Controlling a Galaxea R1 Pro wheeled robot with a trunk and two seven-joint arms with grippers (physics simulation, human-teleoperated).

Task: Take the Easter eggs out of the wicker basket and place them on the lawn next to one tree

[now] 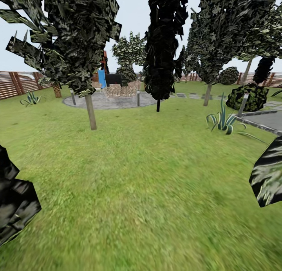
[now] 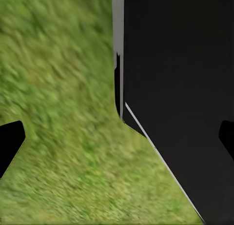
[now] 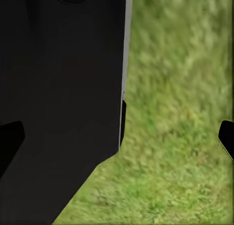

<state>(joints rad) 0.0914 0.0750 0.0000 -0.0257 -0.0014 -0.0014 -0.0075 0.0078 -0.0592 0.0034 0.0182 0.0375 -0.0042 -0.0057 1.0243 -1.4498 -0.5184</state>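
Several trees (image 1: 90, 114) on lawn (image 1: 137, 177) in head view | wrist views: grass, dark robot body (image 2: 180, 88) | both jaws spread, empty

No readable text, label, brand, number or sign appears in any of the views. The blue panel (image 1: 102, 78) and dark shape (image 1: 113, 80) on the paved circle (image 1: 109, 100) carry no legible marks; they are too small and blurred.

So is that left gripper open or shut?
Open. The left gripper has its two dark fingertips at opposite edges of the wrist view, with lawn and the dark robot body between them.
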